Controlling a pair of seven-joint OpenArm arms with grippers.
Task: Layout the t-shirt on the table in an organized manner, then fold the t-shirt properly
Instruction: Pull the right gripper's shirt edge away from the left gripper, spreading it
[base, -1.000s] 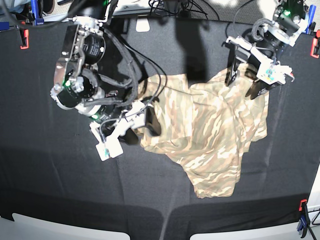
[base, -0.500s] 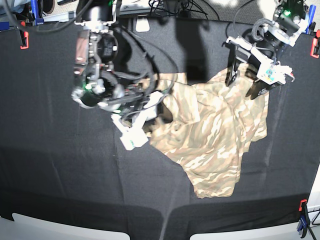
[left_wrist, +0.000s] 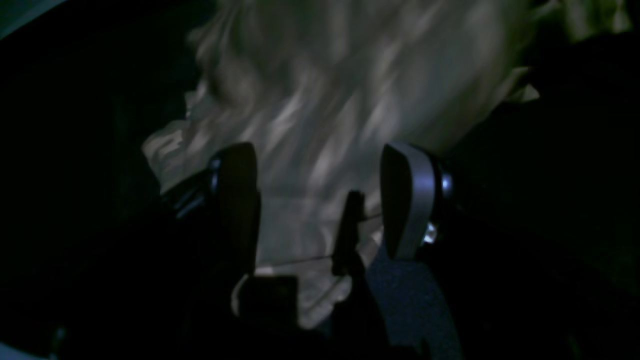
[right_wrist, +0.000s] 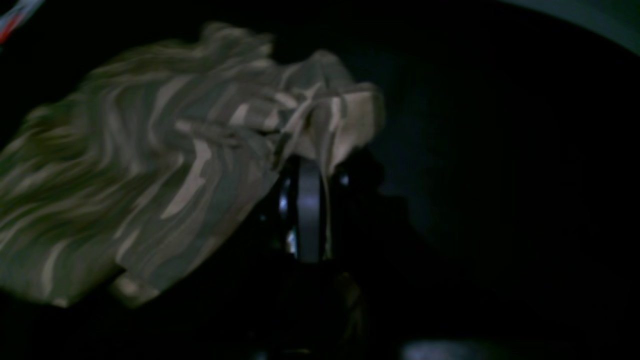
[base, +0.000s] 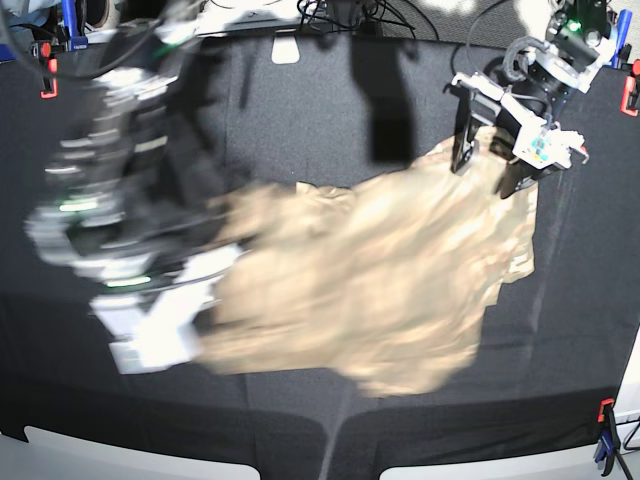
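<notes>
A: Right gripper (right_wrist: 310, 200) clamped on an edge of the t-shirt (base: 400, 270); since the last frame it has swung outward, dragging the cloth wider over the table (base: 300, 110) (base view smeared, so probably mid-pull).

B: Left gripper (left_wrist: 320, 200)?

A: Jaws wide apart above the shirt's far corner, holding nothing, unmoved.

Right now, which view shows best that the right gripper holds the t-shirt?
The right wrist view: the right gripper is shut on a t-shirt edge. The base view shows it only as a blur. The left wrist view shows only cloth beyond the open left gripper.
</notes>
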